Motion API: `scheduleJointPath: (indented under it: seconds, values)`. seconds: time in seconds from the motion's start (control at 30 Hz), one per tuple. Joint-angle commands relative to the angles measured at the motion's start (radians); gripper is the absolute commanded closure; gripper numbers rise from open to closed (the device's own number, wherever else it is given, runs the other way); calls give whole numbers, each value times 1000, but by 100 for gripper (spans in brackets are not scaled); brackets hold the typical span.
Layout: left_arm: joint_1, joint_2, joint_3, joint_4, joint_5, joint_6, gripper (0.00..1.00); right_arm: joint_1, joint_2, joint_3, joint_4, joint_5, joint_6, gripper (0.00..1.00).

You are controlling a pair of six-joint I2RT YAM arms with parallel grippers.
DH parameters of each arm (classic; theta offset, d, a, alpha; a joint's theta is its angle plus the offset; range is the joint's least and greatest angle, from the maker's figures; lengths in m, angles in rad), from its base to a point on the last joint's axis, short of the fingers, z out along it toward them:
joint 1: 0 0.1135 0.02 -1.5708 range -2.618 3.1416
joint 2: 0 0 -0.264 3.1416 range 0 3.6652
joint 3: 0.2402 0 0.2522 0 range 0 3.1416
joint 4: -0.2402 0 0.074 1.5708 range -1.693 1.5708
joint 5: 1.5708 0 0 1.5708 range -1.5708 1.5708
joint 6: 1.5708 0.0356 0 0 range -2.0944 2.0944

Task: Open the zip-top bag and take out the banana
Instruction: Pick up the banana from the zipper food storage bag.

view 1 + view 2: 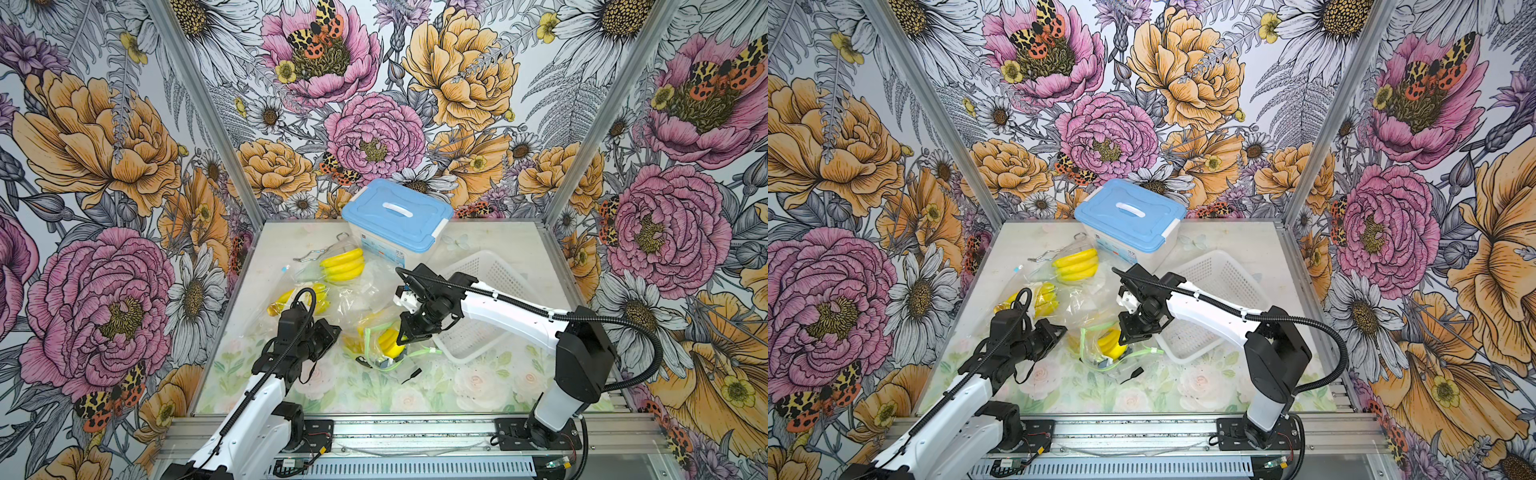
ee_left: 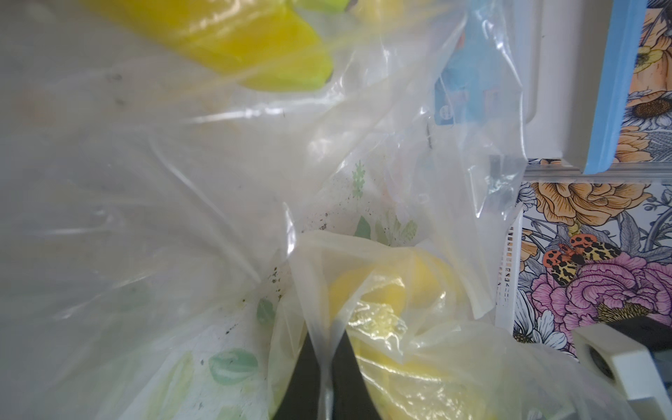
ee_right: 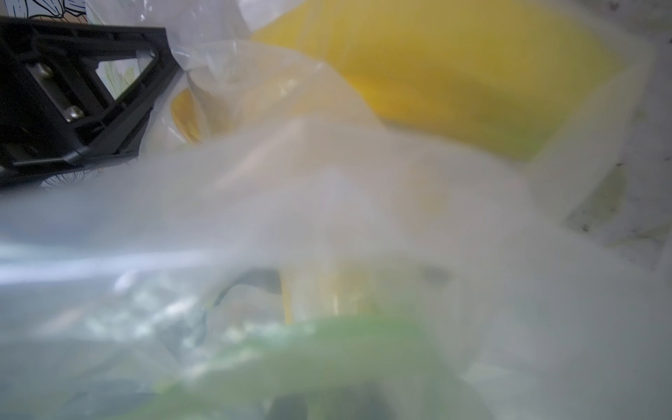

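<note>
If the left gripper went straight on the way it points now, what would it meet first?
The left gripper is shut on a fold of the zip-top bag; going straight on, it would probably push that film into the banana inside, though depth is unclear.

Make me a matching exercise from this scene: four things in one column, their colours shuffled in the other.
Things:
1. box lid
2. basket
3. back banana bunch
4. bag zip strip

Colours:
A. yellow
B. green
C. blue
D. white

Pairs: 1-C, 2-D, 3-A, 4-B
</note>
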Motion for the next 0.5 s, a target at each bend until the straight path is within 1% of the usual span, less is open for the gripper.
scheduleJointPath:
  seconds: [0.0, 0.07, 0.13, 0.2, 0.27, 0.37, 0.47]
  values:
    - [5, 3, 47, -44, -101, 43, 92, -11, -33, 42, -79, 36, -45, 98]
    - [-5, -2, 60, -76, -145, 54, 92, -13, -42, 48, -93, 40, -48, 99]
    - [-15, -12, 78, -118, -202, 65, 93, -41, -54, 58, -104, 42, -49, 99]
    - [-24, -23, 93, -155, -256, 70, 93, -48, -69, 67, -115, 42, -46, 99]
    - [-26, -30, 104, -177, -291, 71, 93, -56, -88, 68, -122, 42, -44, 99]
    - [-29, -45, 111, -196, -327, 78, 92, -72, -118, 57, -128, 45, -49, 99]
    - [-26, -59, 108, -192, -334, 80, 92, -85, -139, 44, -127, 56, -54, 99]
